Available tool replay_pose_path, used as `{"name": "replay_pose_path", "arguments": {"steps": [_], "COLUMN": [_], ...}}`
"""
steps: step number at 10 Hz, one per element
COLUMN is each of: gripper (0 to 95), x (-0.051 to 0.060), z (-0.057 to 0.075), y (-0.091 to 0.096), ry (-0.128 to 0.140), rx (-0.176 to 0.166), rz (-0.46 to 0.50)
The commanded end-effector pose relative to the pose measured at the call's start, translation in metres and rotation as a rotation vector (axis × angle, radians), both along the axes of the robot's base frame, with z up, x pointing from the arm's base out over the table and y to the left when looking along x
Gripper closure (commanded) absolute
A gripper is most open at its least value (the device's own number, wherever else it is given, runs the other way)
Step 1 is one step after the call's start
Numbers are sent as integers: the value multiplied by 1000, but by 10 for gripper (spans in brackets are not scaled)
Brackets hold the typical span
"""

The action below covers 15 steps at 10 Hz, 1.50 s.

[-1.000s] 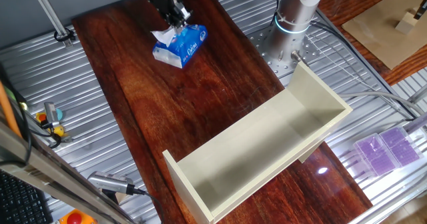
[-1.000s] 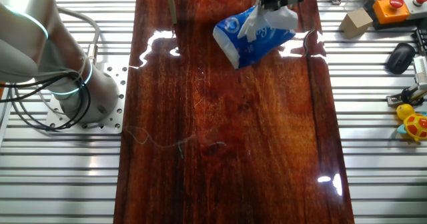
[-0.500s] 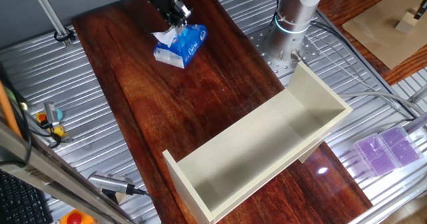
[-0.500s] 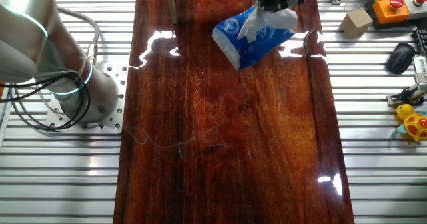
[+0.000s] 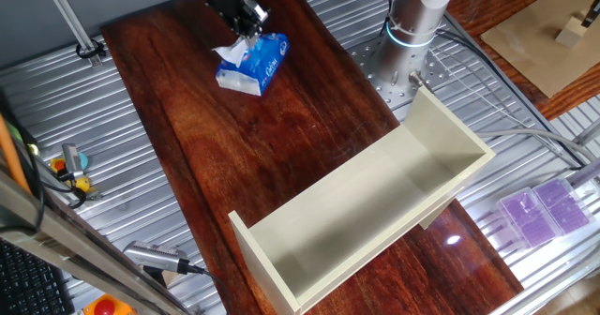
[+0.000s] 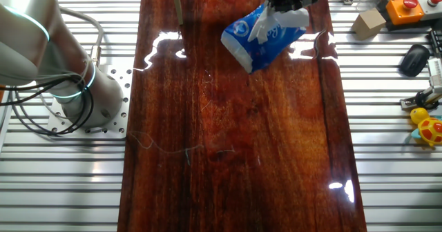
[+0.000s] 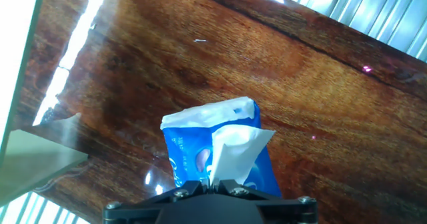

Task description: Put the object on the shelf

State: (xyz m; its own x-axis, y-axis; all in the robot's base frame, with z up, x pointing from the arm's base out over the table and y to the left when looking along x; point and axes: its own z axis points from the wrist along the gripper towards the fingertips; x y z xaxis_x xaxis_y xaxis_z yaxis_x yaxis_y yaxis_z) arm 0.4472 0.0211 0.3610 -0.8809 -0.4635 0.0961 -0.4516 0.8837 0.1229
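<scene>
The tool (image 5: 246,24) is cut off at the top edge in both fixed views; only its black lower body and fingertips show. In the hand view, the fingertips (image 7: 220,184) are closed tightly on the white tissue sheet (image 7: 230,154) that sticks out of the object (image 7: 217,151). The blue-and-white pack hangs tilted from that sheet. Its lower edge is clear of the worktop (image 5: 281,137).

The object (image 5: 253,62) is near the far end of the worktop in one fixed view, about midway between the two long edges. In the other fixed view the object (image 6: 262,37) sits nearer the right long edge.

The shelf (image 5: 366,202) lies open side up across the near end of the worktop, roughly square to its long edges, well apart from the object. One end board overhangs the long edge on the robot-base side. The other fixed view does not show the shelf. A wide band of bare wood separates pack and shelf.

The worktop is dark, glossy red-brown wood with light glare. Ribbed aluminium plating (image 6: 394,121) surrounds it. Purple boxes (image 5: 544,212) lie on the plating beside the shelf. The arm base (image 6: 76,87) stands beside one long edge.
</scene>
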Motion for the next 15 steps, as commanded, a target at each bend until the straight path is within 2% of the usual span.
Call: {"name": "replay_pose_path", "arguments": {"steps": [1,3,6,7,9,12,13,15], "gripper": [950,950,950,950,950,950,950,950], "x": [-3,-10,-16,-15,-15,-15,-17,-32], "z": [4,8,11,10,10,10,10,16], "y": [21,68,103,101,101,101,102,145], "ry": [4,-1,-2,-2,1,-15,-11,-16], "rx": [-5,-17,-24,-21,-10,21,13,-15], "rz": [-35,-94,-144,-137,-64,26,49,-10]}}
